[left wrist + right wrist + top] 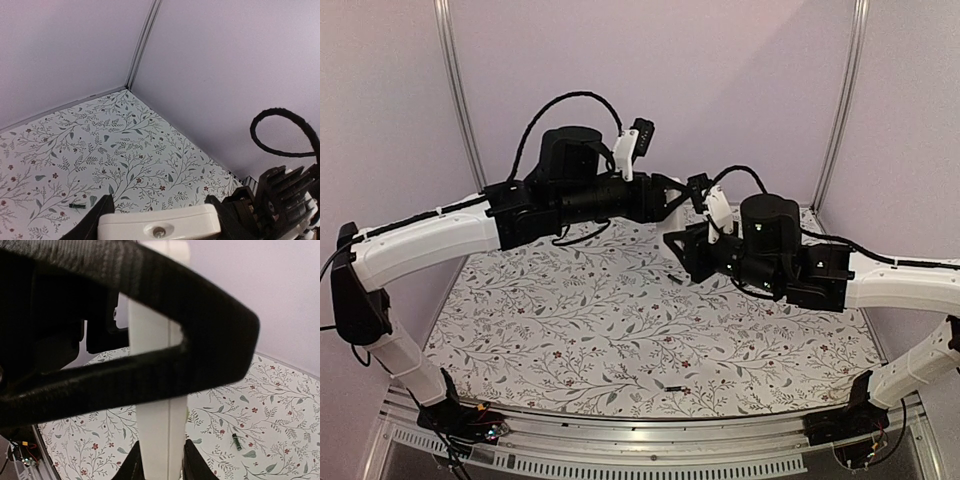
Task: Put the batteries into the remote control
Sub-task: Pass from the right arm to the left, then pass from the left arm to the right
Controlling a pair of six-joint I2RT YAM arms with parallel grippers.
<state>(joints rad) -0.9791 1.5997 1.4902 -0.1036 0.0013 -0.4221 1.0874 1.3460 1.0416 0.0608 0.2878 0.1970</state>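
Observation:
Both arms are raised above the table and meet in mid-air. The white remote control (718, 212) is held between them. My left gripper (678, 197) is shut on one end of the remote; in the left wrist view its fingers (95, 220) clamp the white end (160, 220), which shows a small screw. My right gripper (686, 245) is partly open around the remote's edge, which rises between its fingers (161, 430) in the right wrist view. One small dark battery (678, 388) lies on the table near the front edge; another, farther back, shows in the left wrist view (76, 205) and the right wrist view (236, 441).
The table carries a floral-patterned cloth (570, 330). Lilac walls with metal corner posts (460, 100) close the back and sides. A metal rail (640, 430) runs along the front edge between the arm bases. The left gripper's black finger (150, 340) crosses the right wrist view.

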